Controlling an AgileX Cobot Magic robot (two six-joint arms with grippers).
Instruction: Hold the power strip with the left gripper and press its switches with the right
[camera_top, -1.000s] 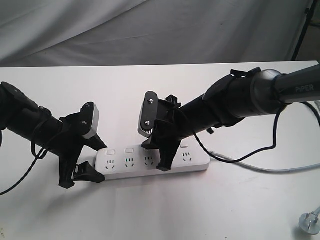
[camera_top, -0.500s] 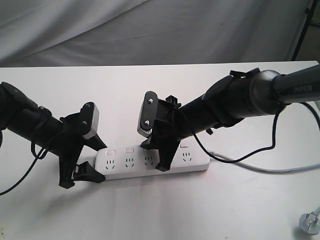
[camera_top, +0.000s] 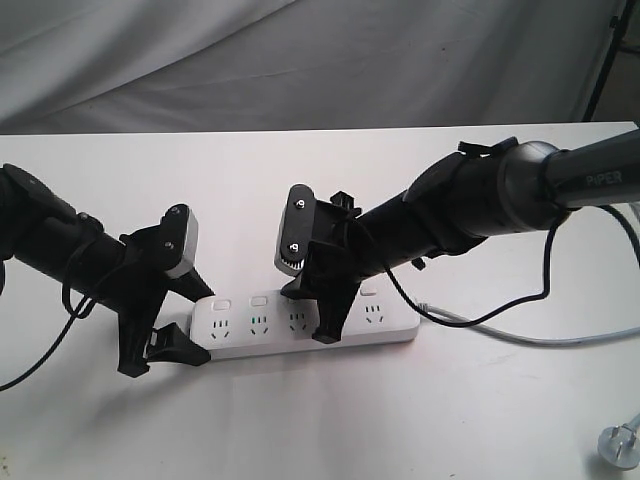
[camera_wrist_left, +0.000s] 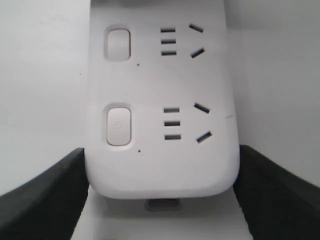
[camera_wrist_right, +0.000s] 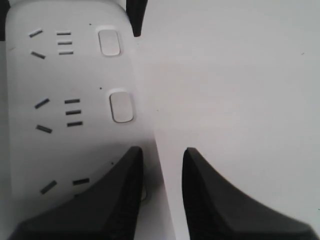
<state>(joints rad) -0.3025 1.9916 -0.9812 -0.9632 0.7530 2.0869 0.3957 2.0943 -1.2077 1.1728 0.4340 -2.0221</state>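
The white power strip (camera_top: 392, 322) lies flat on the table. My left gripper (camera_top: 204, 326) straddles the strip's left end, and in the left wrist view its black fingers (camera_wrist_left: 60, 185) press against both long sides of the strip (camera_wrist_left: 160, 165). My right gripper (camera_top: 320, 330) stands over the middle of the strip with its fingers a narrow gap apart and nothing between them (camera_wrist_right: 162, 151). One right finger (camera_wrist_right: 115, 195) rests on a switch and hides most of it. Other switches (camera_wrist_right: 121, 106) (camera_wrist_left: 118, 126) (camera_top: 222, 304) show uncovered.
No light glows at the second socket. The grey cord (camera_top: 500, 335) trails right from the strip, and a loose grey plug (camera_top: 620, 445) lies at the table's front right. A grey cloth (camera_top: 300, 60) hangs behind the table.
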